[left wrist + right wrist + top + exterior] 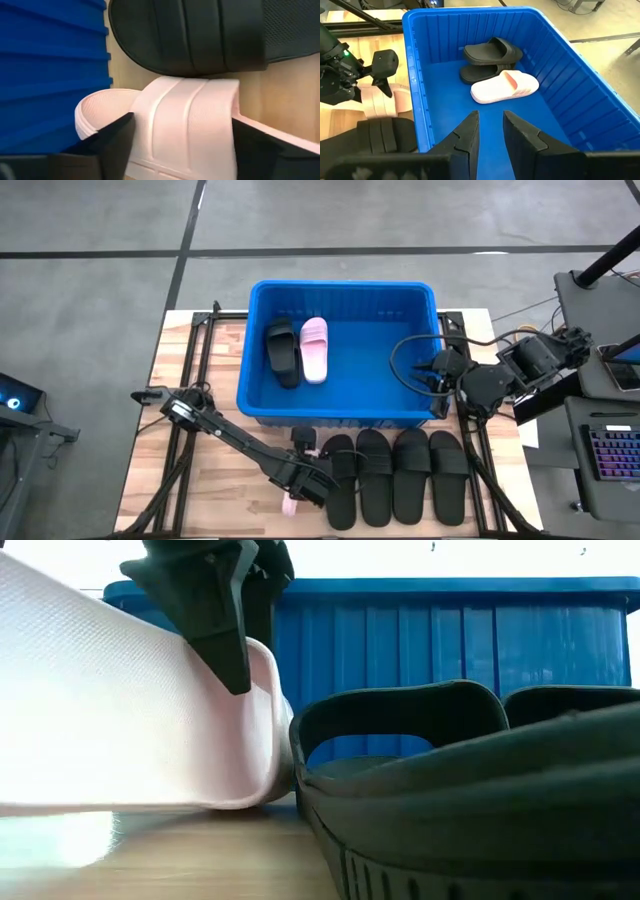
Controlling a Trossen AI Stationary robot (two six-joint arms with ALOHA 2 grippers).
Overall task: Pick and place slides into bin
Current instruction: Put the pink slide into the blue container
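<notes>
A large blue bin (345, 415) sits at the middle of a wooden table (140, 450). Inside it, toward its left half, lie two stacked black slides (282, 352) and a pale pink slide (314, 349), side by side and touching.

In front of the bin, on the table, four black slides (395, 473) lie in a close row. Just left of that row lies a second pale pink slide (185, 120), mostly hidden from above by the left arm. The left gripper (305, 480) is down over this slide, its two dark fingers (112, 137) spread wide on either side of the strap; whether they press against it is hard to judge.

The right gripper (490, 131) hangs over the bin's right end, pointing in toward the three slides inside. Its fingers stand a narrow gap apart and hold nothing.
</notes>
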